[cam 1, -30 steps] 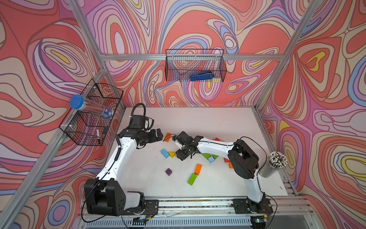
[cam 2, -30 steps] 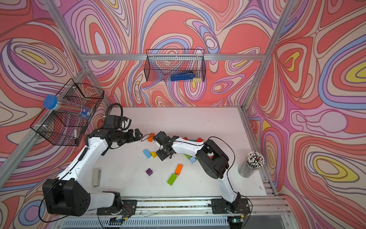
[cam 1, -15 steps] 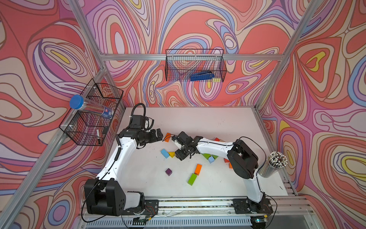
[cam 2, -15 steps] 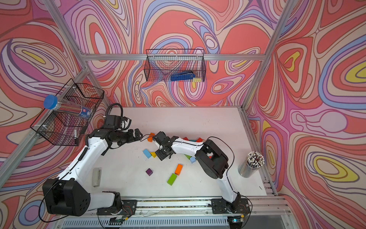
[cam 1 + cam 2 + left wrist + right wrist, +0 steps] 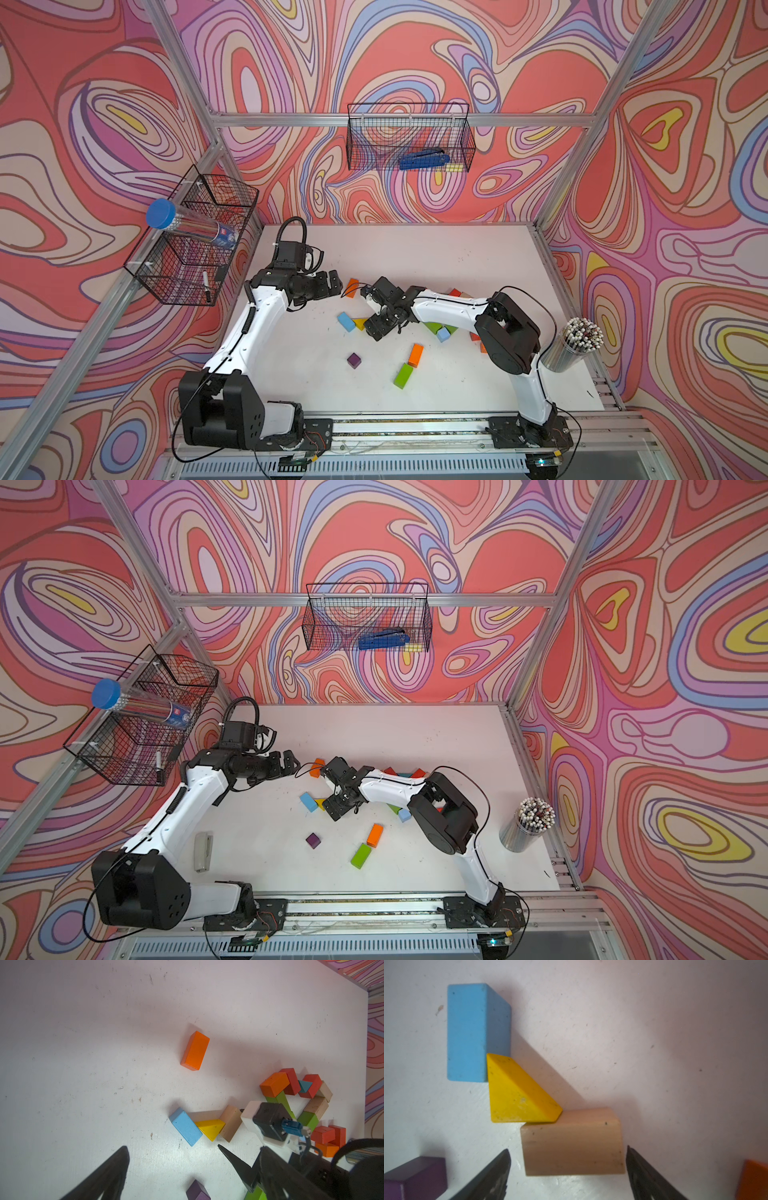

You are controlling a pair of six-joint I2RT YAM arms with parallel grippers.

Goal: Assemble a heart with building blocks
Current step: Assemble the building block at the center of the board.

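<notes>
Narrowly, right fingers flank plain block, edges clear.

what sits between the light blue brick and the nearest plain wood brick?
A yellow triangle, touching the blue brick and wood brick; clearest in right wrist view.

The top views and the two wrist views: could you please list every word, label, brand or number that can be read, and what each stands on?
No text can be read in any view.
Label on the clear tube in the wire basket: blue and red print, too small to read.
The light blue block, yellow triangle and plain wood block: bare faces, no print.
</notes>
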